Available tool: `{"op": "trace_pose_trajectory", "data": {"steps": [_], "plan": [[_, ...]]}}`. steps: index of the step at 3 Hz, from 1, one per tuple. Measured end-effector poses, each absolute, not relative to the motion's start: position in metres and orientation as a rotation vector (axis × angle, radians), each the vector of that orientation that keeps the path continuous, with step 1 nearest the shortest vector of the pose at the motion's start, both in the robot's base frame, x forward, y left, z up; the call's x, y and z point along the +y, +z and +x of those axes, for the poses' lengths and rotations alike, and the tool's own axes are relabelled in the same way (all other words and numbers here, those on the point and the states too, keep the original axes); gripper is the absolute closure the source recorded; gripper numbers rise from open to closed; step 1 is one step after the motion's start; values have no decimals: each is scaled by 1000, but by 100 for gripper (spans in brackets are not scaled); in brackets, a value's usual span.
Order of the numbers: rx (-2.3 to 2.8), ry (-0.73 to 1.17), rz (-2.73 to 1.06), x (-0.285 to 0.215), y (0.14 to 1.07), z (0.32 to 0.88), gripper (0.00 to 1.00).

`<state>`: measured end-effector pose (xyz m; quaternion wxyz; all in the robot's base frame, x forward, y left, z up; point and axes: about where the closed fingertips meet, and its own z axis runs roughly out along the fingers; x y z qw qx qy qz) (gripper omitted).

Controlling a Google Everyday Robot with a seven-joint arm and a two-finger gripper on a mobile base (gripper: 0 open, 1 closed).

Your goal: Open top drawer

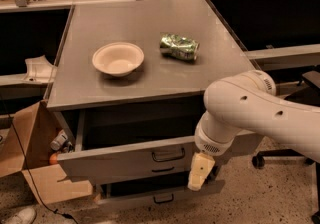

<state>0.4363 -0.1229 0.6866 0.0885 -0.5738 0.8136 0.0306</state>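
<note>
The top drawer [125,160] is the tall grey front panel under the grey cabinet top, with a dark loop handle [168,154] at its centre. It stands pulled out towards me, and its dark inside shows behind the panel. My gripper [200,170] hangs from the big white arm [250,113] just right of the handle, in front of the panel's right part, apart from the handle. A shallower drawer with a smaller handle sits below.
A cream bowl [118,58] and a crushed green can [179,47] lie on the cabinet top [150,18]. An open cardboard box [30,163] stands at the left on the floor. An office chair base [280,158] is at the right.
</note>
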Motion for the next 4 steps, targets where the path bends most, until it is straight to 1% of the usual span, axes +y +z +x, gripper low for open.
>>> {"op": "trace_pose_trajectory", "data": {"steps": [2,3,4], "plan": [[2424,162,-1751,-115,663,426,0],[2418,198,-1758,-126,678,413,0],[2404,285,-1819,-165,728,354,0]]}}
